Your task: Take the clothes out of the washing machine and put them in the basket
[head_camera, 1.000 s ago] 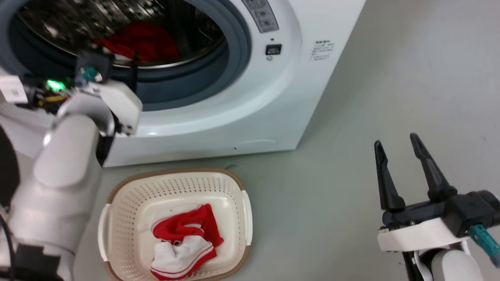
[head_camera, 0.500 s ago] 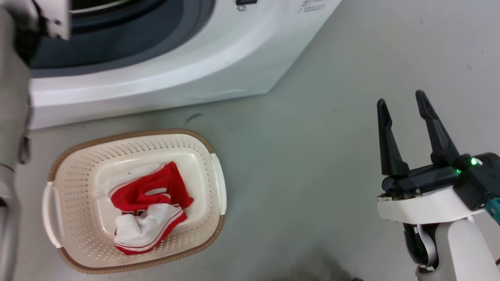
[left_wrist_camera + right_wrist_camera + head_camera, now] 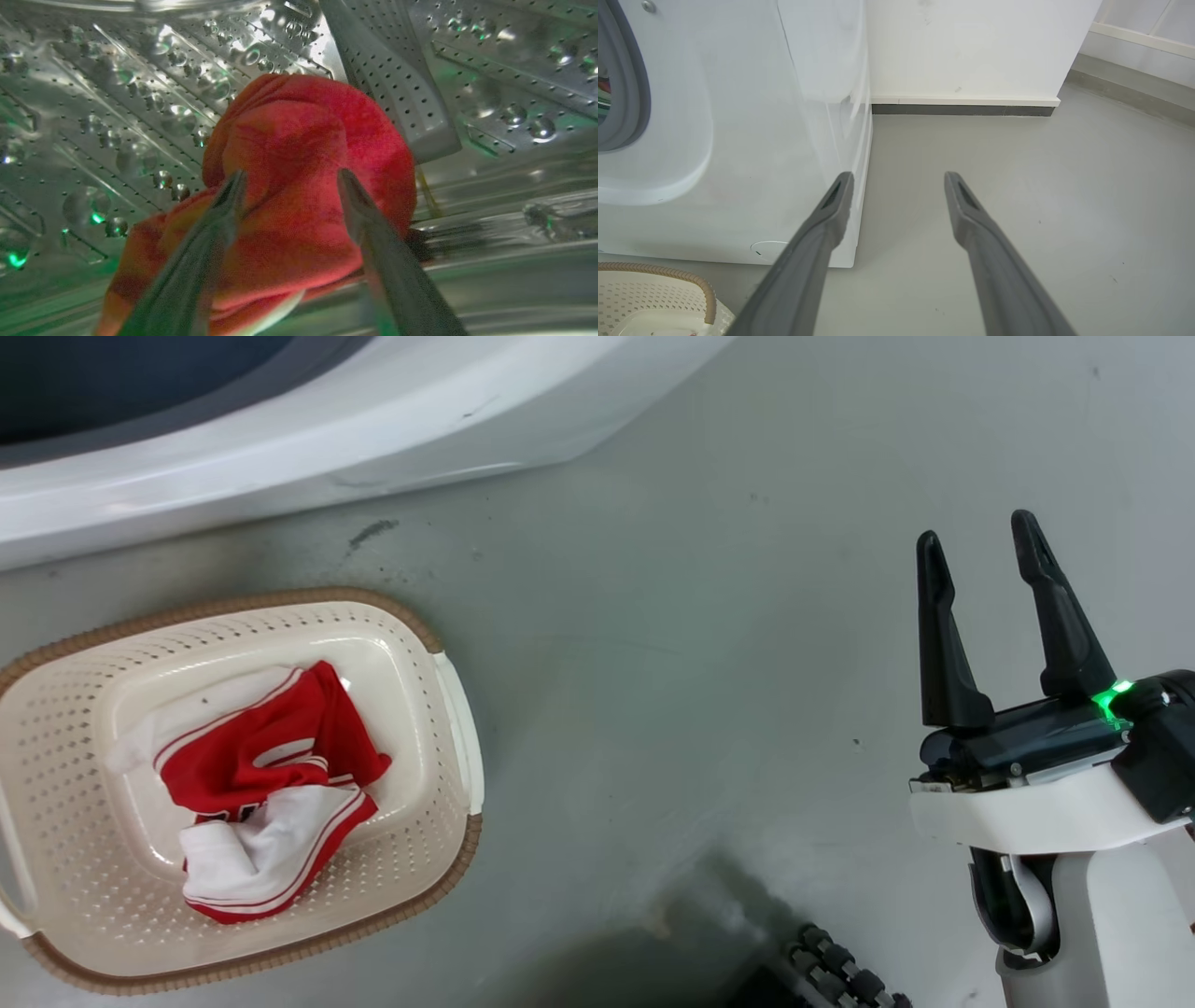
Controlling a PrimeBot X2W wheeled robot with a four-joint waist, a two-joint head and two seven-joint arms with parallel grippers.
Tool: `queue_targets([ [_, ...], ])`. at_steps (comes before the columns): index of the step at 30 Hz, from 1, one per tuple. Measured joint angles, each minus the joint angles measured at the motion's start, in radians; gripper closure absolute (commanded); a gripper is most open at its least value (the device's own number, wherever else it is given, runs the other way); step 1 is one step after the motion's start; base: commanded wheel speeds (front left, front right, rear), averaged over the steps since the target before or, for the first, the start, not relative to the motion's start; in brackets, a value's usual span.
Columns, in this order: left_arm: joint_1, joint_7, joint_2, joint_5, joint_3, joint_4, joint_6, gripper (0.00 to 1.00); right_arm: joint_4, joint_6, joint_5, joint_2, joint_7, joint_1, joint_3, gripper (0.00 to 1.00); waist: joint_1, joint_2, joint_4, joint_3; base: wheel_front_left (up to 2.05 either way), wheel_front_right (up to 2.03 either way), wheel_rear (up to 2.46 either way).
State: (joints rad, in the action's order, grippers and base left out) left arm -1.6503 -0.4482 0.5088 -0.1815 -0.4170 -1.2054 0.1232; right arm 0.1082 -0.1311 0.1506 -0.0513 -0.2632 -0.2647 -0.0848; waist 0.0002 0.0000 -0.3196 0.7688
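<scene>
Since half a second ago the head camera has tipped further down, so the whole scene has slid up and to the left. The right gripper (image 3: 977, 527) sits at almost the same spot in that view.

The washing machine (image 3: 280, 439) now shows there as a white lower front along the top edge, with a sliver of its dark opening in the top left corner. In the right wrist view its side corner (image 3: 859, 140) runs straight down to the floor, beside the wall's skirting (image 3: 962, 105). Grey floor (image 3: 653, 663) lies open from the machine's foot to the right gripper, and on past that corner to the wall.

The basket (image 3: 411, 840) stands on the floor at the lower left, apart from the machine with a strip of floor between them. Its left side is cut off by the picture's edge. One crumpled red-and-white garment (image 3: 271, 756) lies on its bottom, away from the rim.

Inside the steel drum (image 3: 117, 116) a bunched red garment (image 3: 299, 140) rests on the drum wall. The left gripper (image 3: 292, 172) is spread wide before it, one finger on either side of the bulge. Whether they touch the cloth I cannot tell.

The right gripper (image 3: 899, 174) is spread too, holding nothing, above bare floor and well apart from the basket.
</scene>
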Motion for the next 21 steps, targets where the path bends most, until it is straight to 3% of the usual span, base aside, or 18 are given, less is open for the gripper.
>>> queue_targets([
  [5, -0.031, -0.075, 0.015, -0.007, -0.012, -0.025, 0.002, 0.00, 0.001, 0.000, 0.008, 0.000, 0.000, -0.002, 0.002, 0.00, 0.0000, 0.0000, -0.012, 0.038, 0.00, 0.00, 0.00],
  [15, -0.039, -0.092, 0.017, -0.035, -0.032, -0.030, 0.005, 0.00, 0.001, 0.000, 0.016, 0.000, 0.000, -0.018, 0.007, 0.00, -0.0001, 0.0000, -0.009, 0.058, 0.00, 0.00, 0.00],
  [16, -0.039, -0.093, 0.016, -0.037, -0.034, -0.029, 0.006, 0.55, 0.001, 0.000, 0.016, 0.000, 0.000, -0.019, 0.008, 0.00, -0.0002, 0.0001, -0.008, 0.059, 0.00, 0.00, 0.00],
  [17, -0.039, -0.083, 0.017, -0.037, -0.041, -0.027, 0.006, 1.00, 0.001, 0.000, 0.016, 0.000, 0.000, -0.019, 0.009, 0.00, -0.0001, 0.0000, -0.008, 0.059, 0.00, 0.00, 0.00],
  [21, -0.030, -0.044, 0.021, -0.041, -0.059, -0.017, 0.006, 1.00, 0.001, 0.000, 0.014, 0.000, 0.000, -0.021, 0.013, 0.00, -0.0001, 0.0000, -0.006, 0.056, 0.00, 0.00, 0.00],
])
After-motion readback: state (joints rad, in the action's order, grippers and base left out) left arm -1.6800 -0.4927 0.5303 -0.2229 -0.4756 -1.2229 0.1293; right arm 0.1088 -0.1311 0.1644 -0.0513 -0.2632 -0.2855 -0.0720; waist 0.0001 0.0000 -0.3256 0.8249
